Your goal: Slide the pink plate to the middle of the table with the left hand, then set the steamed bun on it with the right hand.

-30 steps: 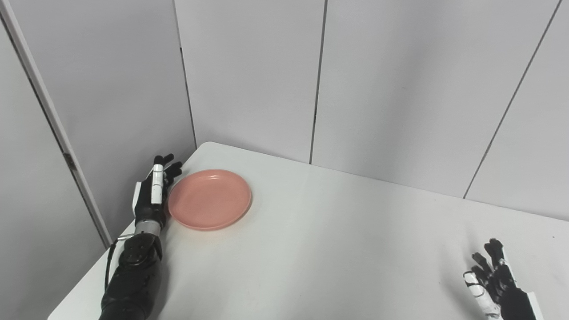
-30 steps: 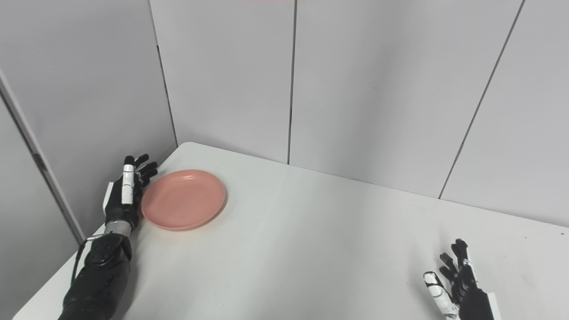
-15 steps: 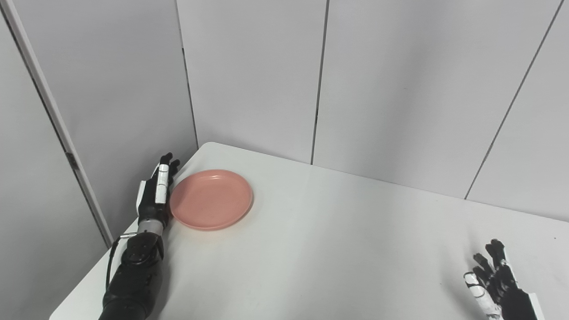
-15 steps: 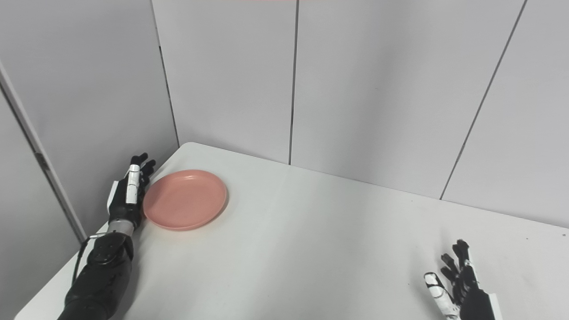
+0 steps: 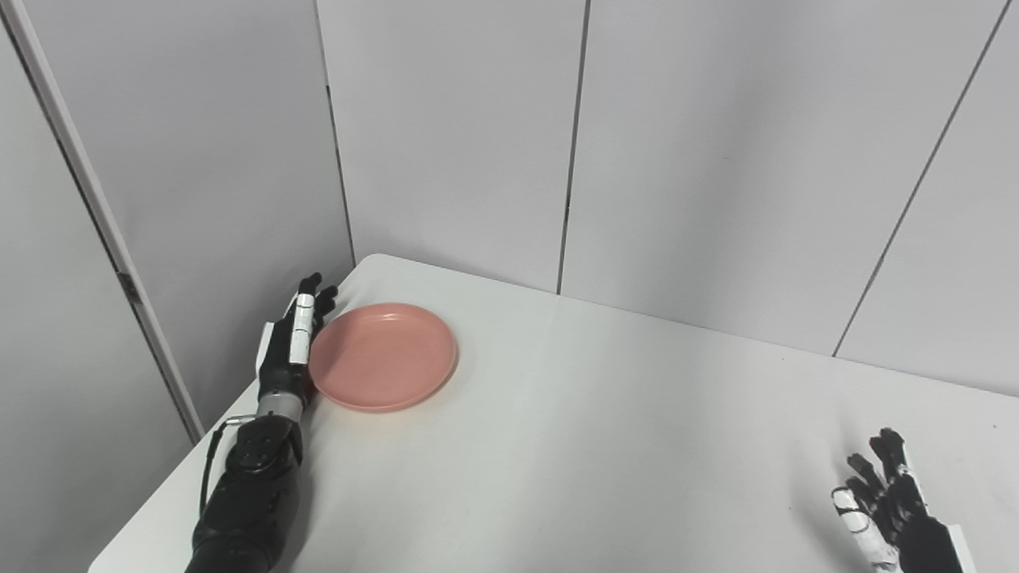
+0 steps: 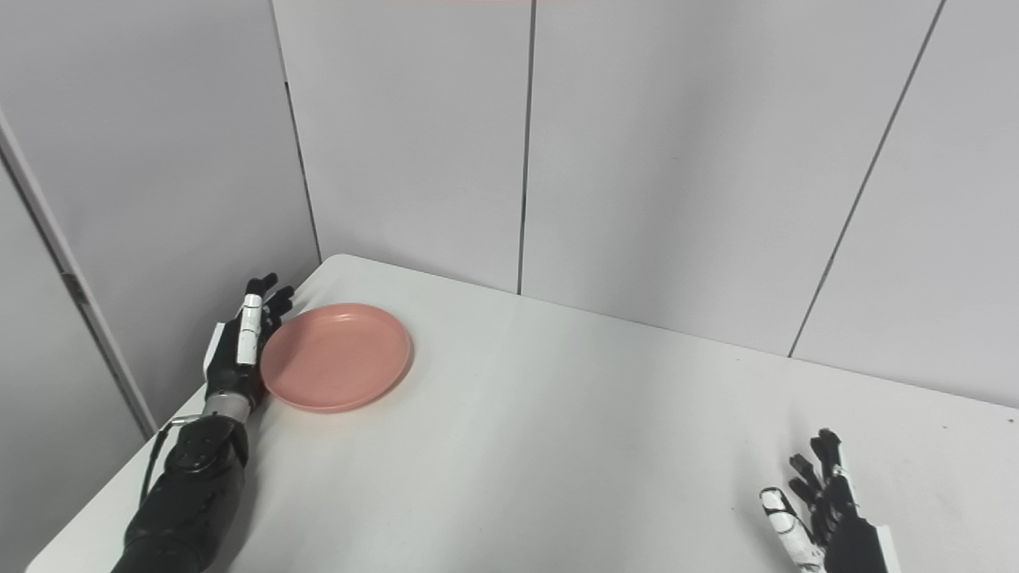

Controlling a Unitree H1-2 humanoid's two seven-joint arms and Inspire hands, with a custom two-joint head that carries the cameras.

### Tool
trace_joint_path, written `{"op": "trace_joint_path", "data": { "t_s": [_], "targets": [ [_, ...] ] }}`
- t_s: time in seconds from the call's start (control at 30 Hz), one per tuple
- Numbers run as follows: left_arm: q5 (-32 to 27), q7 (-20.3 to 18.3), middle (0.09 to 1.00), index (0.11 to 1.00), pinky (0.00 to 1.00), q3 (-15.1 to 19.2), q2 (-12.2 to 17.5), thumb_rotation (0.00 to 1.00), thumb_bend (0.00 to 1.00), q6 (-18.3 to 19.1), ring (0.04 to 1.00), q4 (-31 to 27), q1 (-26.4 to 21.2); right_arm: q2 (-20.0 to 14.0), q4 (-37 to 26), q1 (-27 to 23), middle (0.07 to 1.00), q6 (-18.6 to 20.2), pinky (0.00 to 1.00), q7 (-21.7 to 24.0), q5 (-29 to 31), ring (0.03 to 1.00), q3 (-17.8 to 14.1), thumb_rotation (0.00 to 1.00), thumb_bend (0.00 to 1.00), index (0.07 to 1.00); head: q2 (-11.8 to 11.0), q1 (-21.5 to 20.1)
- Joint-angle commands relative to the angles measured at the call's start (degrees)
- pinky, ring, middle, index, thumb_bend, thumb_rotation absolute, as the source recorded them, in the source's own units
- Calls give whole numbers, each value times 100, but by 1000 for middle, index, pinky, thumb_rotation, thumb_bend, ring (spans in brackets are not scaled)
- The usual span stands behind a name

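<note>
Shifted since a second ago: the round pink plastic plate (image 5: 383,367) and the black left hand (image 5: 290,346) beside it, both a little rightward, away from the table's left edge.

Left eye view. Left hand flat, fingers straight and together, edge against the plate's left rim; pushing, grasping nothing. Plate sits in the far-left corner of the white table (image 5: 605,446), well short of the middle. Judgement: the slide has only just begun.

Right eye view. Same plate (image 6: 334,368), same contact. Black right hand (image 6: 828,517) rests at the near right edge, fingers apart, empty, waiting. No steamed bun visible in either view; its whereabouts cannot be told, so the second step is not yet started.
</note>
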Motion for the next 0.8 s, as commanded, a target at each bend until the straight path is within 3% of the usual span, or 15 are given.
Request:
{"op": "trace_joint_path", "data": {
  "t_s": [0.0, 0.5, 0.63, 0.77],
  "targets": [
    [-123, -184, 859, 882, 992, -24, -94, 1000, 808, 52, 902, -75, -149, 7, -3, 52, 980, -190, 903, -33, 31, 918, -32, 639, 350, 1000, 0, -6],
    [-557, -340, 859, 879, 956, 86, -410, 996, 806, 329, 892, -453, -156, 14, -74, 56, 974, -89, 897, -35, 24, 914, -32, 659, 377, 1000, 8, -43],
    [-470, -385, 864, 887, 971, -74, -524, 1000, 796, 539, 893, -685, -105, 12, -86, 58, 973, -119, 886, -40, -6, 909, -23, 649, 361, 1000, 7, -49],
    [-319, -443, 865, 881, 930, -286, -627, 1000, 789, 502, 892, -728, -88, 32, -97, 57, 974, -100, 886, -32, 29, 912, -29, 632, 358, 1000, 3, -64]
  ]
}}
